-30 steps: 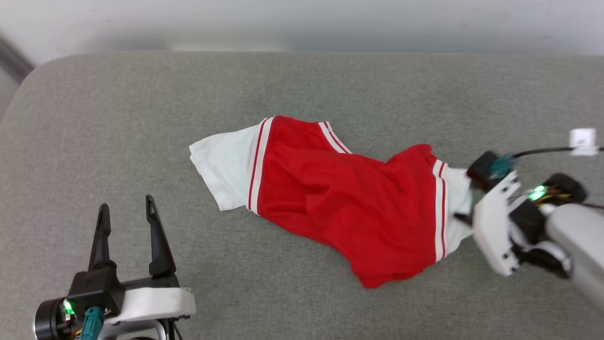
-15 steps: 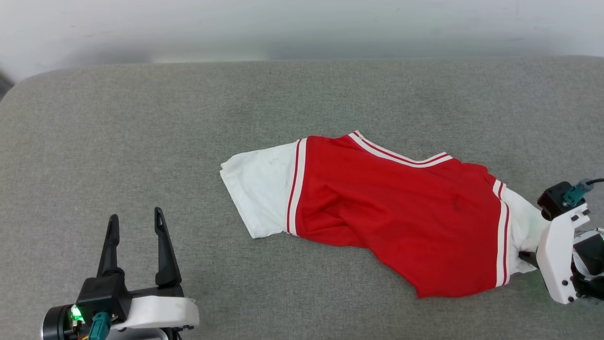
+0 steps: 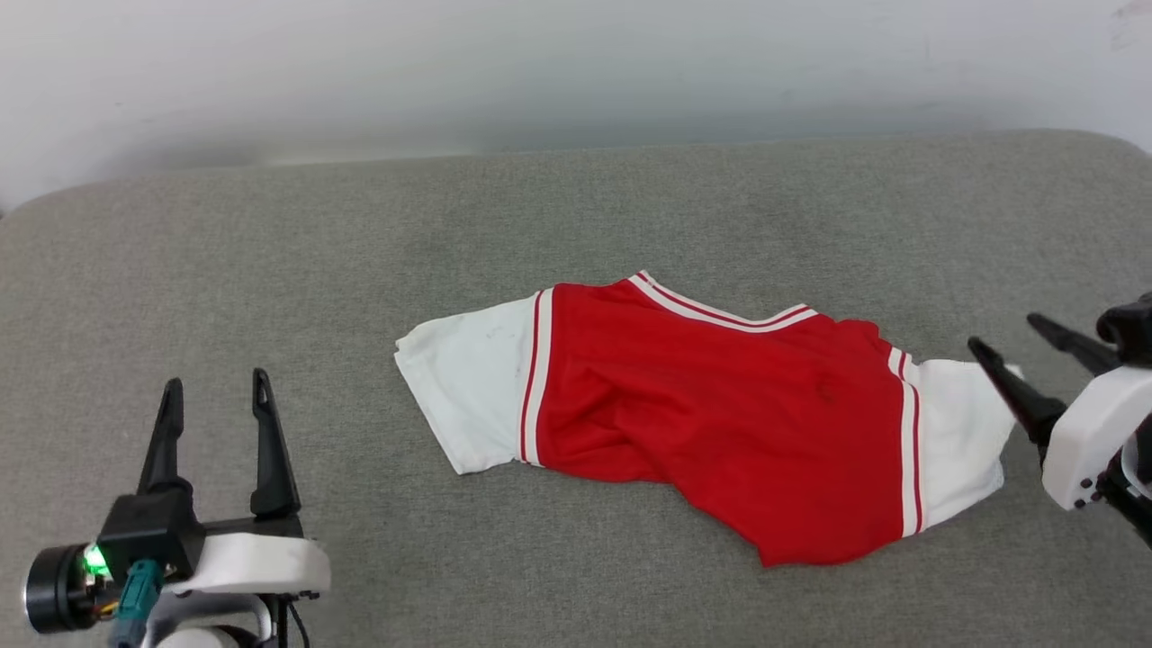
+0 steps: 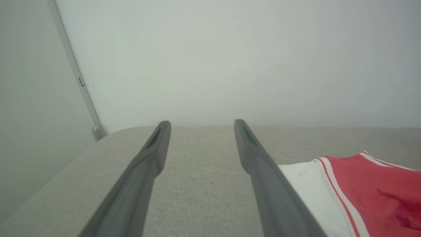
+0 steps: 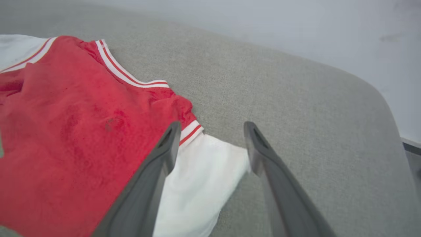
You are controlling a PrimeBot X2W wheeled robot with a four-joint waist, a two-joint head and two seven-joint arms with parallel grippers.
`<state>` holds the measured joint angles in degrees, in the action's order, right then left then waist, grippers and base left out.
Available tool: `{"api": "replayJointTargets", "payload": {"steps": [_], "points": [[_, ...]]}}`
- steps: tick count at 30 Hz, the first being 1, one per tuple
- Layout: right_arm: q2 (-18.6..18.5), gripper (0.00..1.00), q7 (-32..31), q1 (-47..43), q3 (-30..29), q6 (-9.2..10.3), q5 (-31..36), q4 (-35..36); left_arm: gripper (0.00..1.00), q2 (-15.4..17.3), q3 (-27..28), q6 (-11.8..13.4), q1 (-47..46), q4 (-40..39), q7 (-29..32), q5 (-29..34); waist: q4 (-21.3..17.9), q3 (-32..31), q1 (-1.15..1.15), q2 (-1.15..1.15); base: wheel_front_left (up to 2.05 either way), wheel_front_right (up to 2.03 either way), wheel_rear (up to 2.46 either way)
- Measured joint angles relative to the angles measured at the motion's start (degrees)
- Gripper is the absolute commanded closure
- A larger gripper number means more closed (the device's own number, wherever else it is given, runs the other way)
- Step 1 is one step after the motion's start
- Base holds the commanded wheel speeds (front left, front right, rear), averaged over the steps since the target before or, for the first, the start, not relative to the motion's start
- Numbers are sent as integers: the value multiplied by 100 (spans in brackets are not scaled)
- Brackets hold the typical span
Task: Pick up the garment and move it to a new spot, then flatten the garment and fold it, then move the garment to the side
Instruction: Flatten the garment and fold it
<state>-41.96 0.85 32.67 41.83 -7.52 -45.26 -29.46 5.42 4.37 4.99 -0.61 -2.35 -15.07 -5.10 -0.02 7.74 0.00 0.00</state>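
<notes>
The shirt (image 3: 720,423) lies rumpled on the gray cushion (image 3: 270,252). The right gripper (image 3: 1005,331) stands open and empty at the white sleeve (image 3: 954,432), possibly touching it. The left gripper (image 3: 217,380) stands open, empty.

Garment (image 3: 720,423): red jersey, white striped sleeves, lying rumpled, spread sideways on grey cushion (image 3: 270,270)

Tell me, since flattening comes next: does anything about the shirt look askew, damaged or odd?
The red jersey T-shirt lies askew and rumpled on the grey cushion: folds bunch across its body, and its near hem is pulled into a point. A small dark speck marks the red fabric. No tear is visible.
</notes>
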Motion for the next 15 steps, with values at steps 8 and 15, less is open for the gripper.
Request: {"api": "replayJointTargets", "payload": {"steps": [8, 15], "points": [[915, 0, 1378, -511, -2059, 1, 1760, 311, 0, 595, -26, -514, -932, 474, 64, 24, -200, 57, 0, 0, 0, 0, 0], [2309, 0, 1424, -1581, -3856, 0, 3392, 2093, 0, 1134, -266, -981, -2185, 878, 1024, -83, -308, 261, 0, 0, 0, 0, 0]]}}
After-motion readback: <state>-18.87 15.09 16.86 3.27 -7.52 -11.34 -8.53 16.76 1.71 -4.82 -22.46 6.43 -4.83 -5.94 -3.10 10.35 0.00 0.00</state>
